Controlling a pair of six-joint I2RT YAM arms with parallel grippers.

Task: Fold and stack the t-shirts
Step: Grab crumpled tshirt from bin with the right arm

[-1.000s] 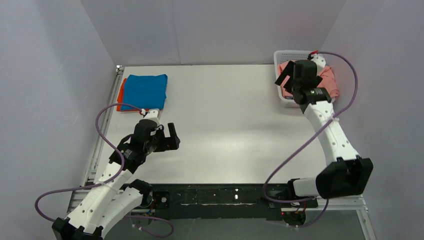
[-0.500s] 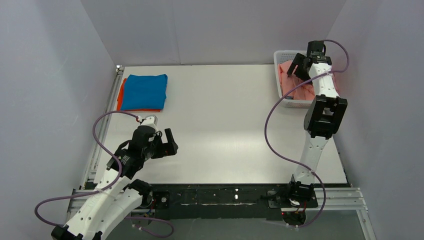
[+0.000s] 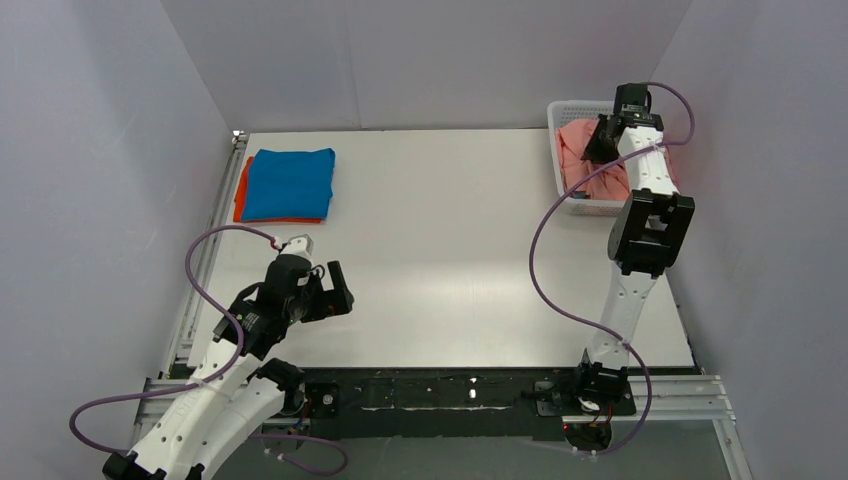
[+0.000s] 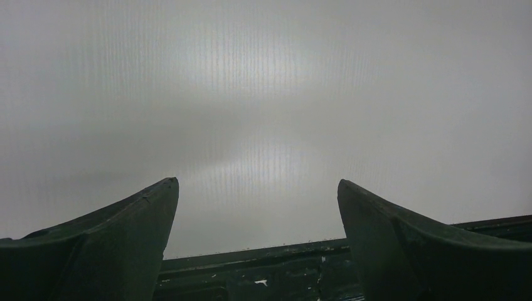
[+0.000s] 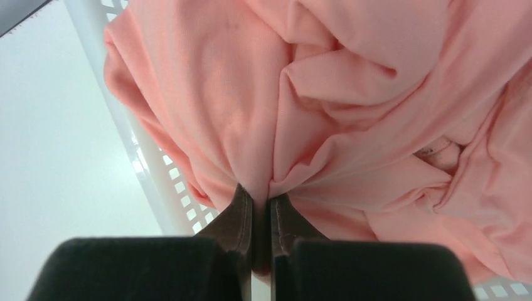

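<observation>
You have soft, matt cotton cloth in the pink tee (image 5: 351, 94), creased into deep folds, against the basket (image 5: 145, 169) of smooth white perforated plastic. Your right gripper (image 5: 259, 193) has dark, matt fingers (image 5: 241, 216); the left gripper (image 4: 257, 182) shows the same dull, dark finish. The table (image 3: 450, 250) is smooth, matt white. The blue tee (image 3: 290, 182) and orange tee (image 3: 240, 195) are flat, unshiny cloth. Your arms' cables (image 3: 531, 262) have smooth purple sheaths.

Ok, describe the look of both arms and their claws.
Both arms are white, rounded links with black joint housings: left arm, right arm. A purple cable loops along each. The left claw and right claw have dark, tapering fingers. No legible markings show.
</observation>
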